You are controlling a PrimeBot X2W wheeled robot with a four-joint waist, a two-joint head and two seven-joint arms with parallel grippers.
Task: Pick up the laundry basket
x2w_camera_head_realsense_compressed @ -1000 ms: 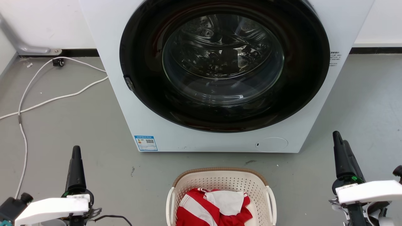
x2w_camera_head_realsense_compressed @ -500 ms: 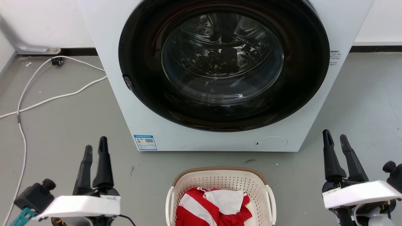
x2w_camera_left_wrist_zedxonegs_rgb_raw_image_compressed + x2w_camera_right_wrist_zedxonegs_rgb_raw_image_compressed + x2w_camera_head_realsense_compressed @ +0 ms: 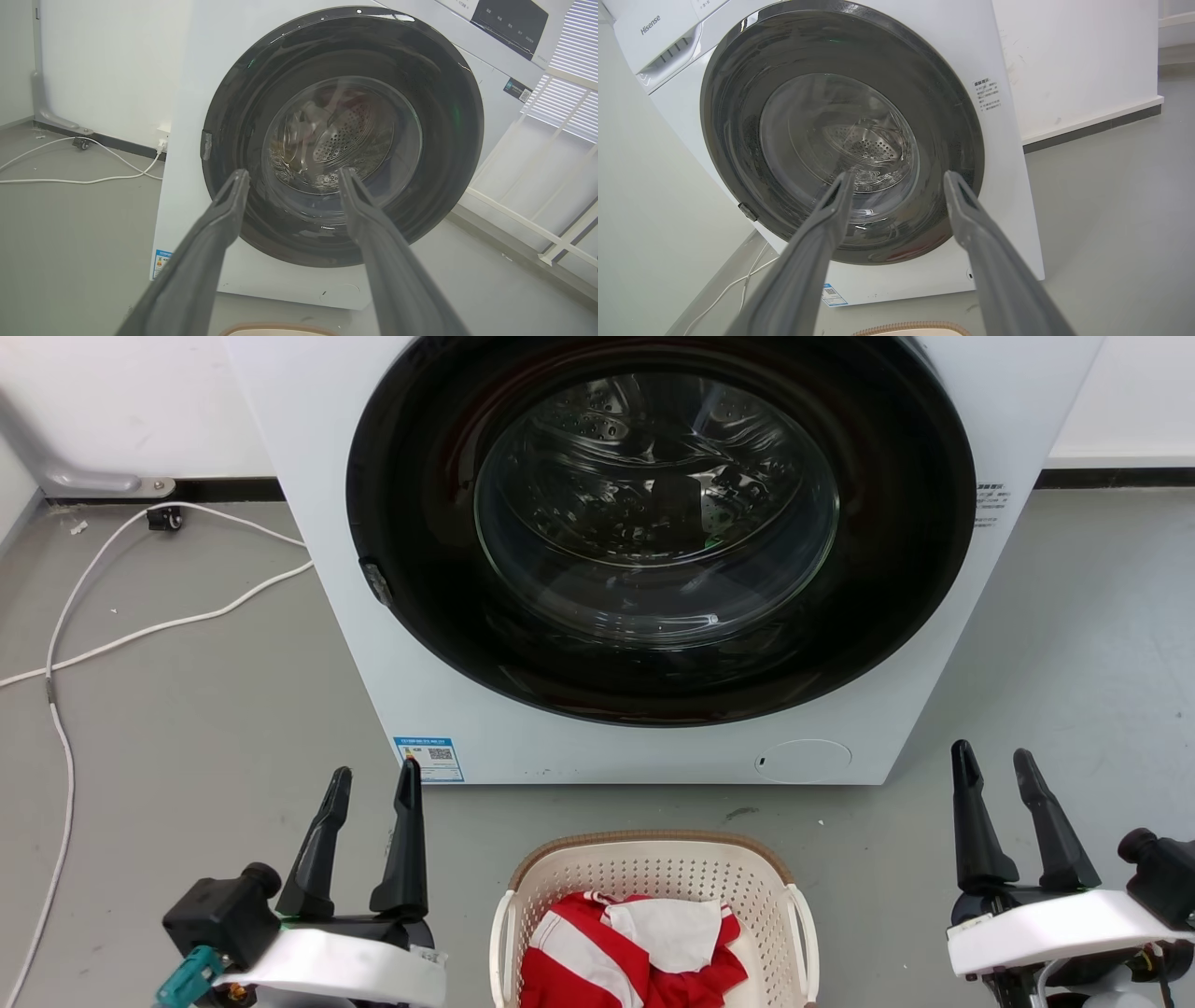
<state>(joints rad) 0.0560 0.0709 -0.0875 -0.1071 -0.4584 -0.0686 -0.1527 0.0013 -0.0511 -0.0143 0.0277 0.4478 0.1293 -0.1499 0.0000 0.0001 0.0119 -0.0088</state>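
The laundry basket (image 3: 653,873) stands on the floor at the bottom centre of the head view, cream with a brown rim and white side handles, holding red-and-white clothes (image 3: 635,947). Its brown rim also peeks in at the bottom edge of the left wrist view (image 3: 280,329) and of the right wrist view (image 3: 910,327). My left gripper (image 3: 373,782) is open, left of the basket and apart from it. My right gripper (image 3: 991,761) is open, well to the basket's right. Nothing lies between either pair of fingers.
A white washing machine (image 3: 401,644) with a closed round dark door (image 3: 658,523) stands just behind the basket. White cables (image 3: 140,630) trail over the grey floor at the left. A white slatted railing (image 3: 537,186) runs along the wall in the left wrist view.
Both grippers stayed open. The left gripper moved right toward the basket. The right gripper shifted slightly left.
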